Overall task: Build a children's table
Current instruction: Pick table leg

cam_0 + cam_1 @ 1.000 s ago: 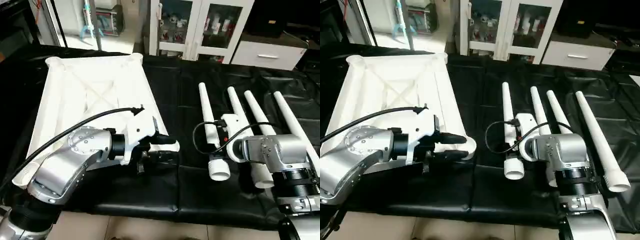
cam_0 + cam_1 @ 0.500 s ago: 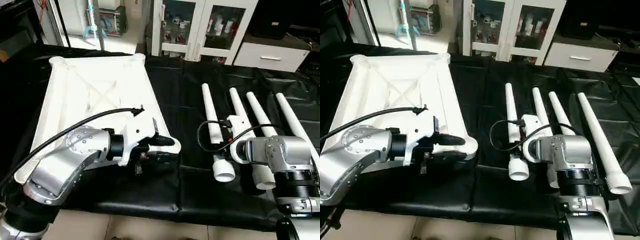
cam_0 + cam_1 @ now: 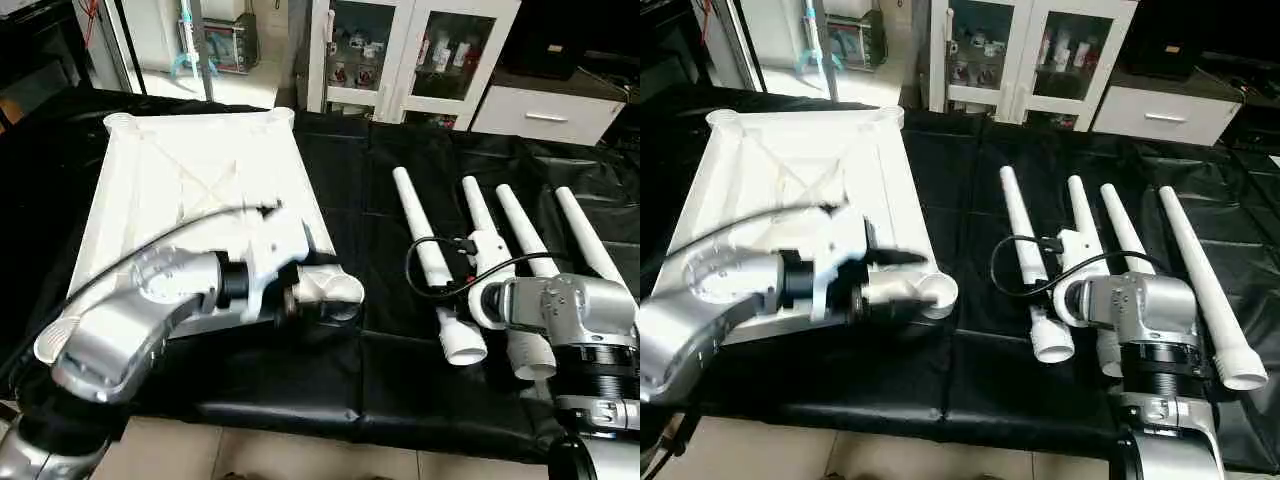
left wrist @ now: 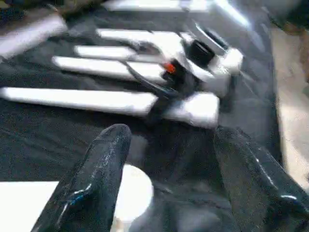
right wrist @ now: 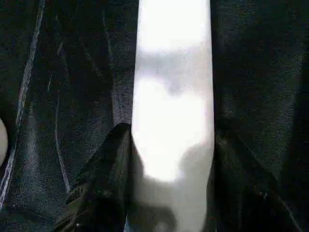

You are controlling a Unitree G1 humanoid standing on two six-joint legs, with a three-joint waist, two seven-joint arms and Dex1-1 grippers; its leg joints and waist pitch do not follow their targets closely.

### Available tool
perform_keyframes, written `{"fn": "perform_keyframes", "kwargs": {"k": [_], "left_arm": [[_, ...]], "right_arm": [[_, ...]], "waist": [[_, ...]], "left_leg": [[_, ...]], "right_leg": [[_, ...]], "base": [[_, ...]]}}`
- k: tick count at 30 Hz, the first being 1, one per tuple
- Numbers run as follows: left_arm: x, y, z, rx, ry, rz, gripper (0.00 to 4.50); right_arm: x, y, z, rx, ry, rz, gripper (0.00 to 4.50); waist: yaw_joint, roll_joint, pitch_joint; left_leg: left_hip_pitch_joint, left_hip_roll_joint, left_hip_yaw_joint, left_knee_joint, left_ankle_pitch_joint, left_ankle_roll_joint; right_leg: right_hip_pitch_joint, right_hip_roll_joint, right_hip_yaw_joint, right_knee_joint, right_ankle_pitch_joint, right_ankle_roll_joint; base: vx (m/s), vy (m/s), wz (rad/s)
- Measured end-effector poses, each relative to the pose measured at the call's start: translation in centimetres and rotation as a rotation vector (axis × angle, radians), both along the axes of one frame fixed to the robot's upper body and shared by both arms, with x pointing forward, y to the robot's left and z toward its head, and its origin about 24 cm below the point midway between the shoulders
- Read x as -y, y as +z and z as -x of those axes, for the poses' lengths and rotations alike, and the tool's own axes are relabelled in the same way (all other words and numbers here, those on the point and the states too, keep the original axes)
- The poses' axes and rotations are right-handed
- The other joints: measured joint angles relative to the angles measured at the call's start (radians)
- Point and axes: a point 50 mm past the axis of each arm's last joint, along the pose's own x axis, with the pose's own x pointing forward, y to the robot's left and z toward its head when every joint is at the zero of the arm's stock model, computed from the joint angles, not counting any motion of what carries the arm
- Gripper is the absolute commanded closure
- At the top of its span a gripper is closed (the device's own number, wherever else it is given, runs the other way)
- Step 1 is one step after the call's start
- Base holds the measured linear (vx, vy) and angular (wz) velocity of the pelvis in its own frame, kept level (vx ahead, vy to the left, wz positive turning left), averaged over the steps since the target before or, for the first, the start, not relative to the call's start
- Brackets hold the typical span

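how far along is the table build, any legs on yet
Early stage, no legs on yet. Done: the tabletop lies ribbed side up on the black cover, its corner sockets bare, and four legs lie in a row beside it. In hand: the right gripper straddles one leg, a finger on each side; the left gripper is open by the near corner socket. Left: fitting all four legs.

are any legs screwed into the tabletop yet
No, all four legs lie side by side on the black cover to the right of the tabletop, whose visible corner sockets are empty.
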Motion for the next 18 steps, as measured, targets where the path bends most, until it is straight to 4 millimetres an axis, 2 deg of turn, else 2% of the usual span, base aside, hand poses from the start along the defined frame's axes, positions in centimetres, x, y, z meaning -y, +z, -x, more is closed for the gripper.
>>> {"fn": "perform_keyframes", "kwargs": {"k": [3, 6, 10, 13, 18], "left_arm": [[-0.3, 0.7, -1.0, 0.020, 0.106, 0.067, 0.69], [-0.6, 2.0, -2.4, 0.032, 0.251, 0.170, 0.50], [-0.1, 3.9, -3.5, -0.017, 0.361, 0.345, 0.08], [0.8, 4.1, -4.6, -0.120, 0.427, 0.454, 0.01], [1.9, 4.6, -5.6, -0.209, 0.436, 0.551, 0.00]], "right_arm": [[0.1, 1.0, -0.2, 0.050, -0.009, -0.006, 2.66], [-0.1, 3.5, -0.8, 0.225, -0.006, -0.038, 2.66], [-0.9, 8.8, -1.3, 0.682, 0.084, -0.034, 2.66], [-2.4, 11.4, -0.8, 0.890, 0.201, 0.044, 2.66], [-4.2, 11.3, -0.5, 1.008, 0.286, 0.179, 2.66]], "waist": [[0.000, -0.001, 0.000], [-0.002, -0.004, 0.002], [0.004, -0.005, 0.002], [0.007, -0.007, 0.002], [0.007, -0.009, 0.003]], "left_leg": [[0.000, 0.000, 0.000, 0.000, 0.000, 0.000], [-0.002, 0.001, 0.000, 0.000, 0.002, 0.002], [-0.004, 0.001, 0.000, 0.000, 0.003, 0.004], [-0.004, 0.001, 0.000, 0.000, 0.004, 0.005], [-0.006, 0.001, 0.000, 0.000, 0.004, 0.006]], "right_leg": [[0.000, 0.000, 0.000, 0.000, 0.000, 0.000], [-0.002, 0.000, -0.001, 0.000, 0.001, -0.001], [-0.003, 0.000, -0.001, 0.000, 0.001, -0.001], [-0.003, 0.000, -0.001, -0.001, 0.001, -0.001], [-0.004, 0.000, -0.002, -0.002, 0.002, -0.001]], "base": [[0.000, 0.000, 0.00], [0.000, 0.000, 0.00], [0.000, 0.000, 0.00], [0.000, 0.000, 0.00], [0.000, 0.000, 0.00]]}}
